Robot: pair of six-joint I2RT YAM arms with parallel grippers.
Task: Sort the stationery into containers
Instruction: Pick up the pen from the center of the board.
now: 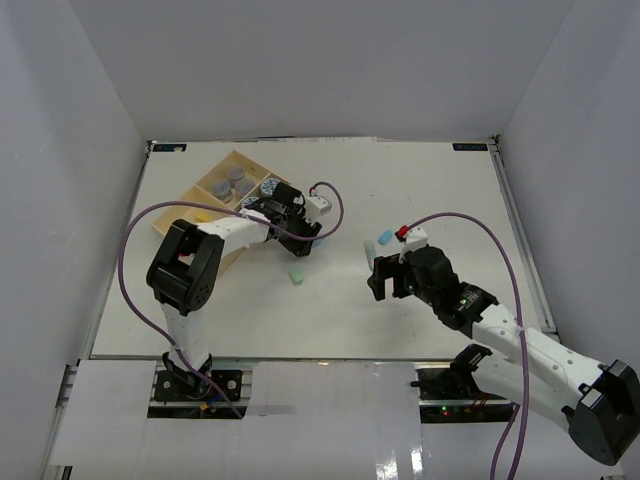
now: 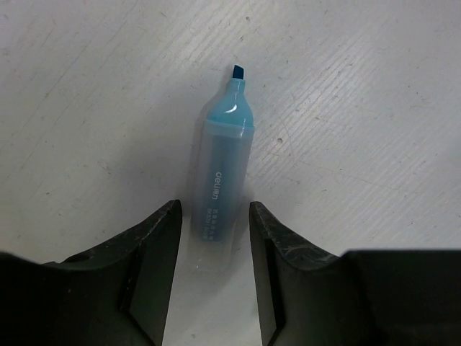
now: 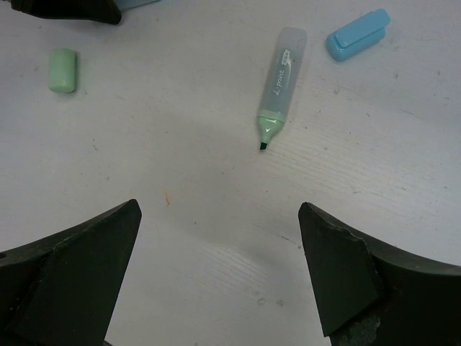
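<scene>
Between the left fingers (image 2: 155,245): the blue highlighter (image 2: 220,162), uncapped and lying flat on the worktop (image 2: 374,108). Its tip points away from the wrist and its back end sits right in the gap.
Left fingers: apart but snug, one on each side of it. A sliver of worktop shows along one side, so not clamped as far as I can see.
Right fingers (image 3: 338,267): wide apart, hovering, only worktop showing in the gap.
Green highlighter (image 3: 277,79): uncapped too, lying ahead of the right fingers and well clear, tip toward them.
Caps: blue cap (image 3: 358,34) near the green highlighter's back end, green cap (image 3: 63,70) well off to the other side.
Tray (image 1: 188,192): far left of the worktop, with grey rolls (image 1: 235,180) and patterned rolls (image 1: 268,188) inside it.
</scene>
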